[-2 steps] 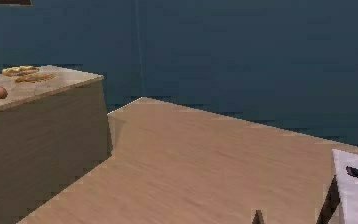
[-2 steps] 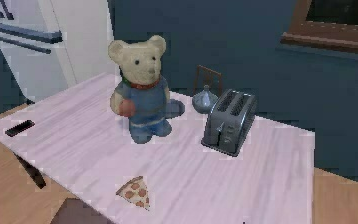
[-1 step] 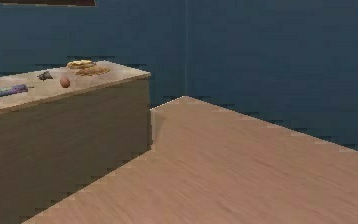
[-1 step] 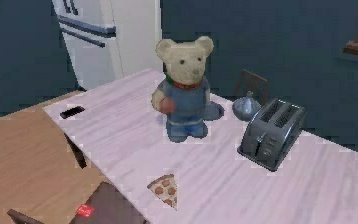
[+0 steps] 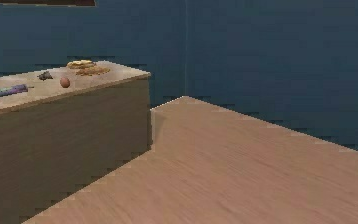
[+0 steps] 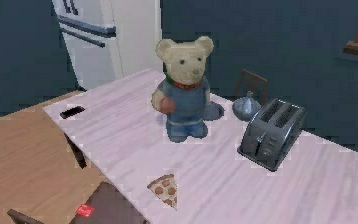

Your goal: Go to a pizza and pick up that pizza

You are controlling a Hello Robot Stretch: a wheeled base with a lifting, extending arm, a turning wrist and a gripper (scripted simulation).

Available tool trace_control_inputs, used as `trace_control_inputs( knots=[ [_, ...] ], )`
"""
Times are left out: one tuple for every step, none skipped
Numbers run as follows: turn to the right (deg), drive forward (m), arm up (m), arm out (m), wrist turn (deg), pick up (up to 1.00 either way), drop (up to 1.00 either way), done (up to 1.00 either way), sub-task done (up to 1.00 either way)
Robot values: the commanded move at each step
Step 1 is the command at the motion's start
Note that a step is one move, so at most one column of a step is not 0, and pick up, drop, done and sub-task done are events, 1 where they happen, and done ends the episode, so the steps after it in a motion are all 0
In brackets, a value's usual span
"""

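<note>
Forward view first: a long counter (image 5: 77, 125) runs in from the left, under deep blue walls (image 5: 277, 50) and beside a pale wooden floor (image 5: 217, 165). On the counter top, at about 10 o'clock in the frame, sits a flat yellowish stack (image 5: 82, 66) (too small to name with confidence). Just down at its 7 o'clock lies a small brown egg-shaped thing (image 5: 65, 82), a little dark lump (image 5: 45, 75) is beside that, and a bluish long object (image 5: 7, 91) lies near the left edge.

Over to the arm side view, and here is the prize: a pizza slice (image 6: 164, 188) lies flat on the pale table (image 6: 317, 185), at 6 o'clock in the frame, apart from everything else. At its 12 o'clock stands a teddy bear (image 6: 184, 85) in blue with a red collar, upright. A dark toaster (image 6: 272, 132) sits at the bear's 4 o'clock, with a grey rounded vessel (image 6: 247, 105) between them, nearer the toaster. A white fridge (image 6: 92, 40) stands at 11 o'clock, beyond the table.
</note>
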Motion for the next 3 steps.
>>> trace_control_inputs(
  knots=[
    [0.0,0.0,0.22,0.0,0.0,0.0,0.0,0.0,0.0],
    [0.0,0.0,0.0,0.16,0.0,0.0,0.0,0.0,0.0],
    [0.0,0.0,0.0,0.0,45.0,0.0,0.0,0.0,0.0]
  ],
)
